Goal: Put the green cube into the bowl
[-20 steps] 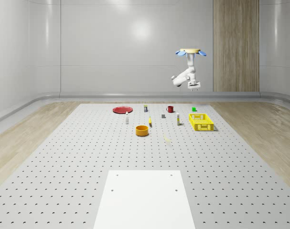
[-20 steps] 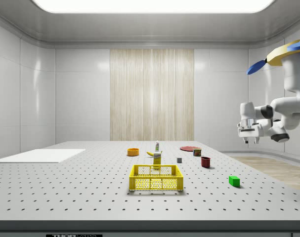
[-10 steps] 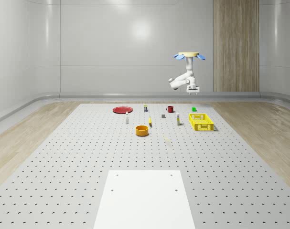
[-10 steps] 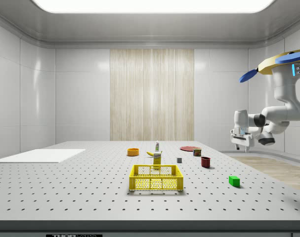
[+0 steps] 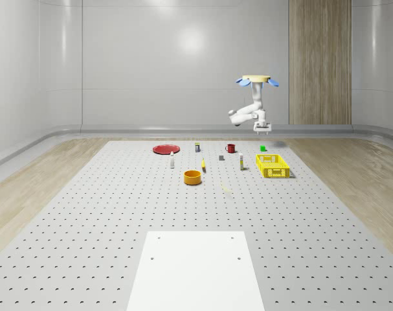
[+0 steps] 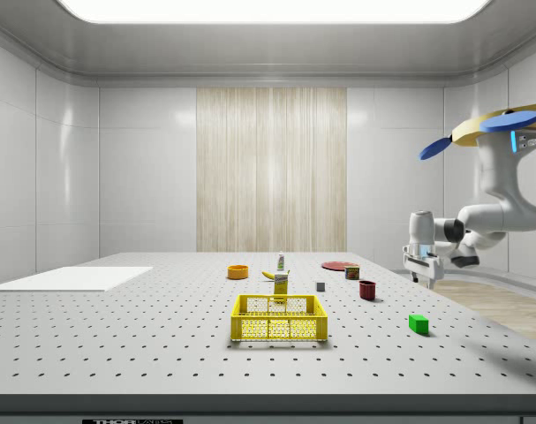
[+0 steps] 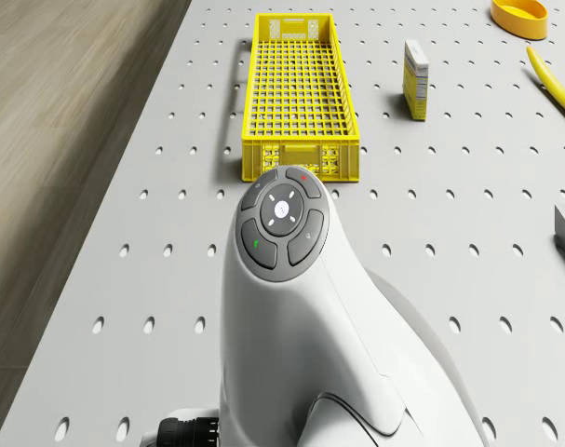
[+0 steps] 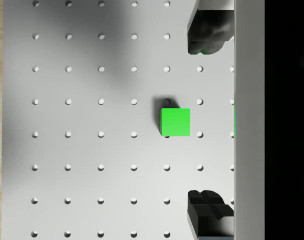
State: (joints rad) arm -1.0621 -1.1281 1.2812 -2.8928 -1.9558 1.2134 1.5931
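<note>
While the drone [image 6: 502, 124] hovers above the far end of the perforated table [image 5: 118, 214], its arm reaches down and the gripper [image 6: 422, 276] hangs over the green cube [image 6: 418, 323], well clear of it. Cube sits flat on the table, just beyond the far short end of the yellow crate [image 5: 272, 165]; in the side view it lies near the red mug [image 6: 367, 290].

Wrist view: fingers [image 8: 207, 35] spread apart, nothing between them. Green cube [image 8: 175, 122] lies between the two fingertips but off the line joining them, toward the table side.

Step in hand, as judged: line up and descend for the grasp. Doing it well likely means shifting the gripper until the cube sits centred between the fingers, faces square to the pads, then lowering straight. Orange bowl [image 5: 193, 177] stands well apart, across the table past a small carton [image 5: 241, 163] and a banana [image 5: 203, 166]; carry needs height over those.
</note>
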